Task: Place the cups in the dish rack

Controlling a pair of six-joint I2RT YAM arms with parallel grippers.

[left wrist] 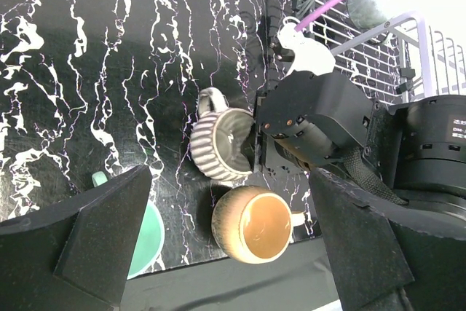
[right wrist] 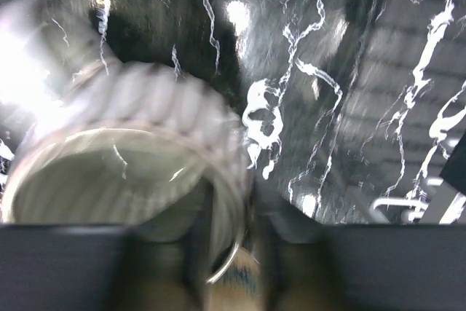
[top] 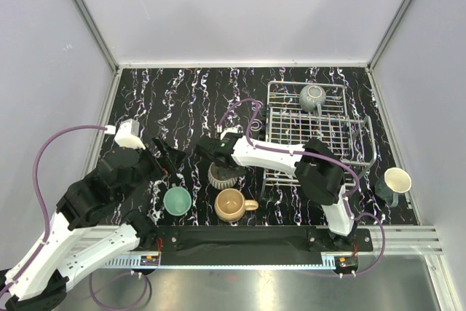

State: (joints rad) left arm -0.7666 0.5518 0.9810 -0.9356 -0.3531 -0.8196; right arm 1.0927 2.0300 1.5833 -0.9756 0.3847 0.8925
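**One cup racked, four left: right pincer at the ribbed cup**

You have one cup in. The grey-green cup (top: 313,97) sits at the far end of the dish rack (top: 342,152). The other four are on the table (top: 160,96). The ribbed cup (top: 224,175) is just left of the rack, and the teal-green cup (top: 177,200) and tan cup (top: 233,205) are nearer the arm bases. The dark teal cup (top: 393,184) is off the rack's right side.

Your right pincer (top: 220,159) is down on the ribbed cup. It is narrow, with one finger inside the rim and one outside. The wrist view is blurred, so you can't tell if it's actually clamped.

Your left pincer (top: 166,154) is wide and holds nothing, hovering beside the teal-green cup.

Call it early: roughly a fifth done, and the second cup's pickup is the step in hand.
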